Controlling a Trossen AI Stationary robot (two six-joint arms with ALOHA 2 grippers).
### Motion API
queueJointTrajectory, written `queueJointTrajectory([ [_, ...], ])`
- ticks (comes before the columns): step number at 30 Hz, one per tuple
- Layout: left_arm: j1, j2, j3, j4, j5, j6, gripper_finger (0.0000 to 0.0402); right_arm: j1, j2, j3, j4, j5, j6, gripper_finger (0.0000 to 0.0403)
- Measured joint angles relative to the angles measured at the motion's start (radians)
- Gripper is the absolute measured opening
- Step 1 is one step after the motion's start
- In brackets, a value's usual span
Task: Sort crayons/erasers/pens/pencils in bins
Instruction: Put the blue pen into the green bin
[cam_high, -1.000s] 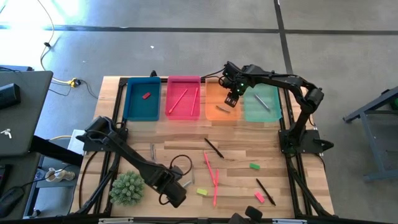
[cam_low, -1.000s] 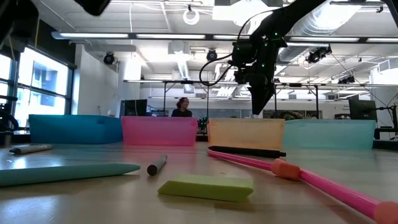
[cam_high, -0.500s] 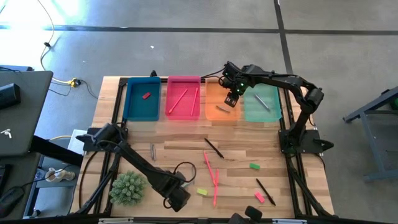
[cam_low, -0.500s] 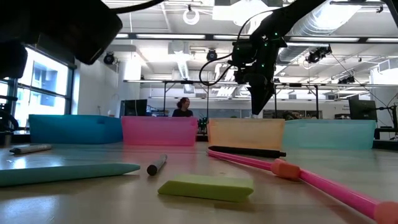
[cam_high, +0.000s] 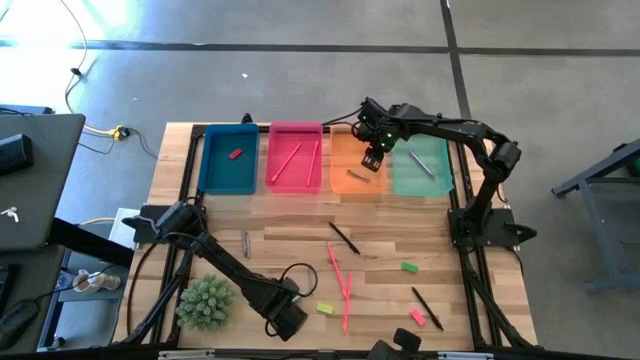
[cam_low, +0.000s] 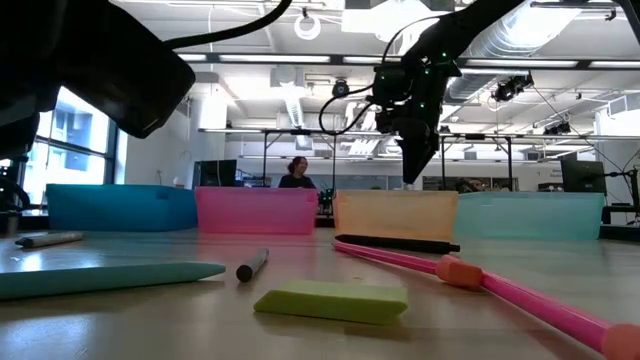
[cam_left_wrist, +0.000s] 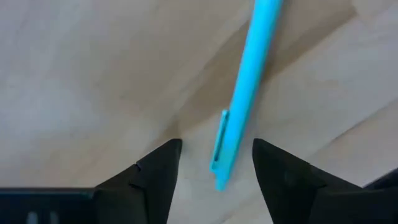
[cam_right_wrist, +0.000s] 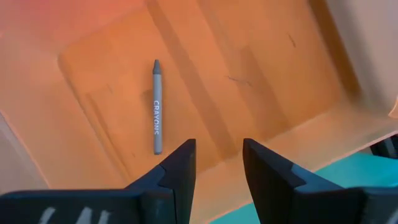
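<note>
The left gripper (cam_left_wrist: 214, 163) hung low over the table's near edge, beside the green plant (cam_high: 205, 302), its fingers spread wide around the clip end of a light blue pen (cam_left_wrist: 244, 99) without touching it. The right gripper (cam_right_wrist: 217, 163) hovered above the orange bin (cam_high: 357, 181), jaws parted and empty. 1 grey crayon (cam_right_wrist: 157, 107) lay on that bin's floor.

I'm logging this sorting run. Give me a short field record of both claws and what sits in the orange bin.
left claw: open, low over the table's near edge, straddling a light blue pen
right claw: open, empty, above the orange bin
orange bin contents: one grey crayon lying flat
pen status: not yet gripped
</note>
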Motion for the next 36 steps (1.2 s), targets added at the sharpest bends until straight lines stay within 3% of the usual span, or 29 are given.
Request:
queueJointTrajectory([
  [7,-0.002,0.002,-0.001,-0.037,-0.027,0.037,0.0125,-0.061,-0.015,0.0,-0.04,0.008,-0.013,0.0124],
  [17,-0.017,0.002,-0.004,-0.042,-0.039,0.087,0.0032,-0.134,-0.129,0.0,-0.042,-0.001,-0.017,0.0124],
  [22,-0.017,-0.003,-0.006,-0.041,-0.034,0.087,0.0024,-0.142,-0.196,0.0,-0.07,-0.039,-0.065,0.0124],
  [29,-0.014,-0.036,-0.011,-0.041,-0.059,0.098,0.0022,-0.121,-0.268,0.0,-0.124,-0.21,-0.103,0.0124],
  [36,0.027,-0.082,-0.012,-0.073,-0.097,0.166,0.0018,-0.068,-0.314,0.0,-0.166,-0.226,-0.153,0.0124],
])
